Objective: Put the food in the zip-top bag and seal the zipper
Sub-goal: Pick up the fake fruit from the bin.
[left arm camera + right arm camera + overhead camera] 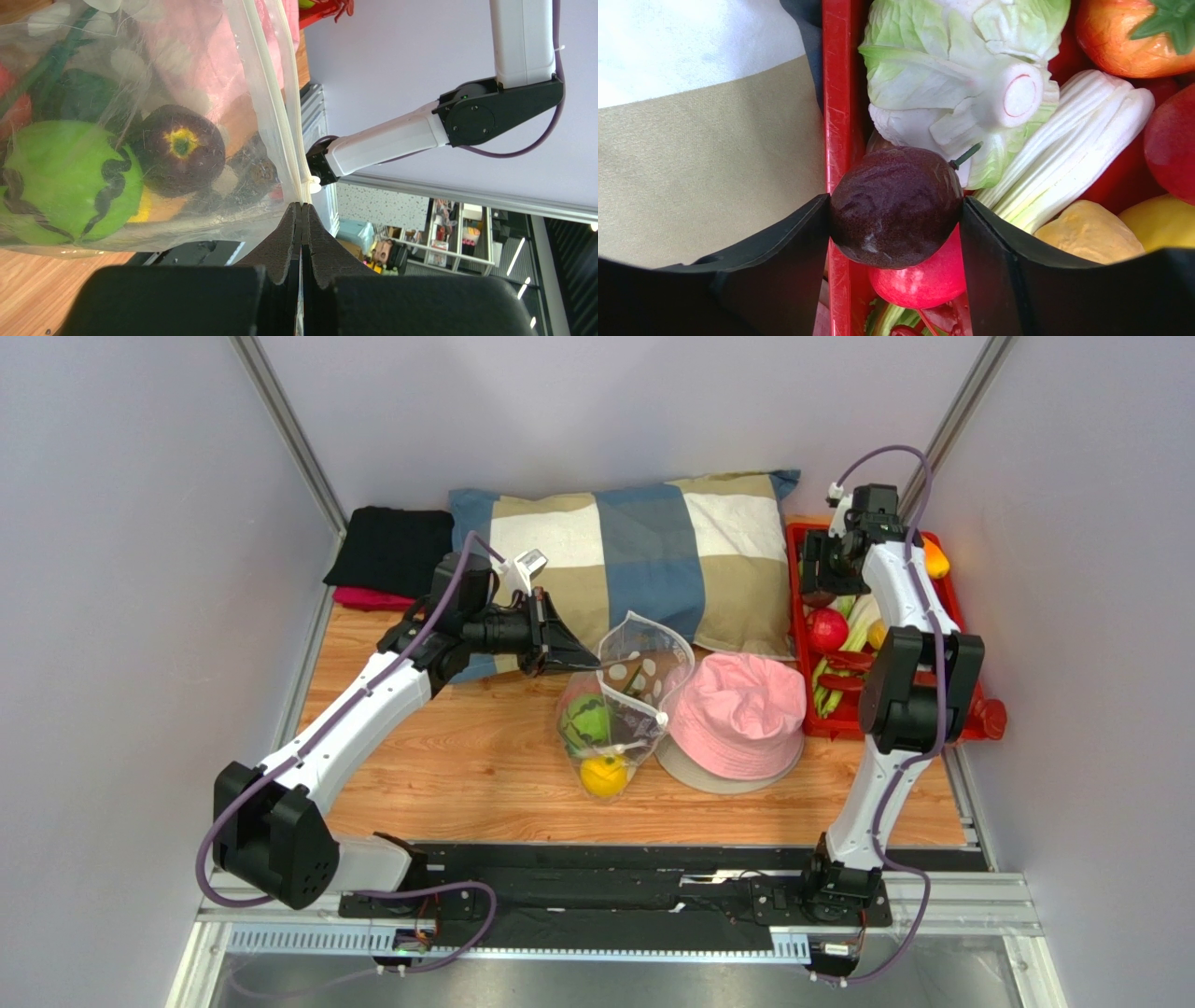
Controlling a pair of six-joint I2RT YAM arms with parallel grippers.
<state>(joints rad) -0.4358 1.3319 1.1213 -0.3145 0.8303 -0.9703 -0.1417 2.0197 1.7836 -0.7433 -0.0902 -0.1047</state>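
Observation:
The clear dotted zip-top bag (629, 693) stands open in the table's middle, holding a green fruit (60, 185), a dark purple fruit (181, 150) and a yellow fruit (603, 776). My left gripper (589, 660) is shut on the bag's rim at the pale zipper strip (281, 112), holding it up. My right gripper (894, 210) is over the red tray (804, 567) at the back right, shut on a dark purple wrinkled fruit (896, 206). Under it lie a cabbage (948, 56), a white-green stalk (1064, 154) and red (924, 280) and yellow (1158, 220) fruits.
A pink hat (737, 714) lies just right of the bag. A checked pillow (645, 546) lies along the back, with black and red cloth (386, 553) at its left. The red tray's wall (840, 105) is under my right gripper's left finger.

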